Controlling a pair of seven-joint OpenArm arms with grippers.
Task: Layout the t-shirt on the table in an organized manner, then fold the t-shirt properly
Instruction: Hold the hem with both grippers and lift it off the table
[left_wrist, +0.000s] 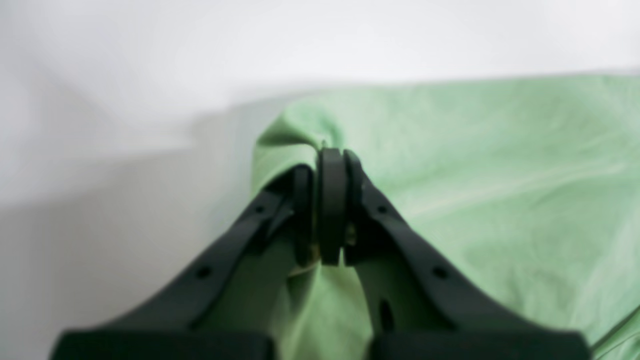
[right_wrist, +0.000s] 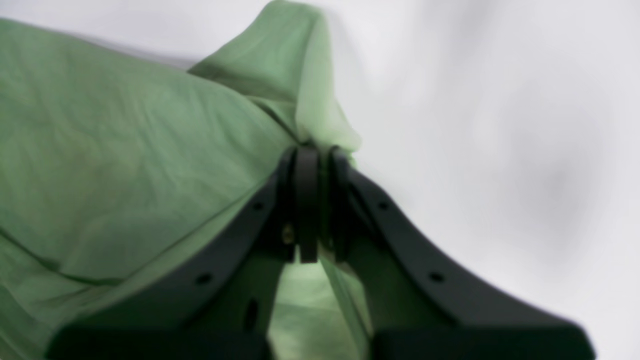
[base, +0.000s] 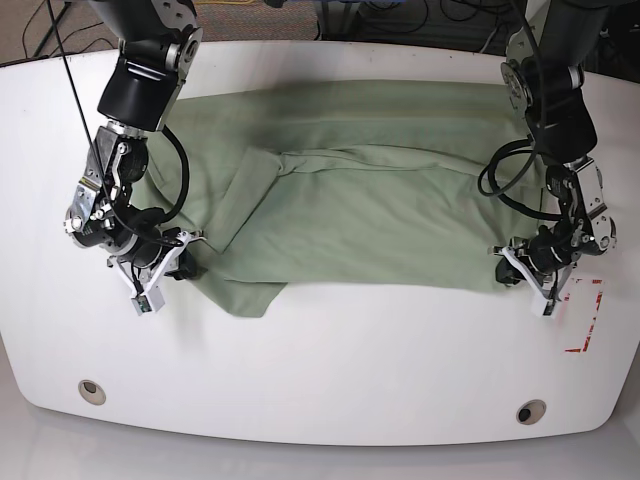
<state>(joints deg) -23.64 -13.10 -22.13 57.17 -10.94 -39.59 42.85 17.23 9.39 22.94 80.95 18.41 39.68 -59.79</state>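
Closest to my left wrist camera, my left gripper (left_wrist: 330, 165) has its black jaws pressed together on a bunched fold at the edge of the t-shirt (left_wrist: 475, 190). The cloth rises into a small peak at my fingertips (left_wrist: 331, 200), and the rest spreads away to the right. Bare white table (left_wrist: 150, 75) fills the left and top. That view is blurred, so I cannot tell which corner of the garment I hold.

From my right wrist camera, my right gripper (right_wrist: 312, 160) is likewise clamped on the t-shirt (right_wrist: 115, 165). A tall flap of cloth stands up past the tips, and a green sheet falls away to the left. White table (right_wrist: 500, 125) lies to the right. I can see cloth hanging down between the jaw arms, which the other wrist view shows less plainly.

Only the base view gives the whole layout. There the t-shirt (base: 370, 200) lies spread wide across the far half of the table (base: 330, 380), wrinkled, with a diagonal fold left of centre. My left gripper (base: 528, 270) pinches its near edge on that view's right, just beside a red-marked rectangle (base: 585, 320). My right gripper (base: 172, 262) pinches the near edge on that view's left. Two round grommet holes (base: 91, 390) sit near the front rim, well apart from the cloth.
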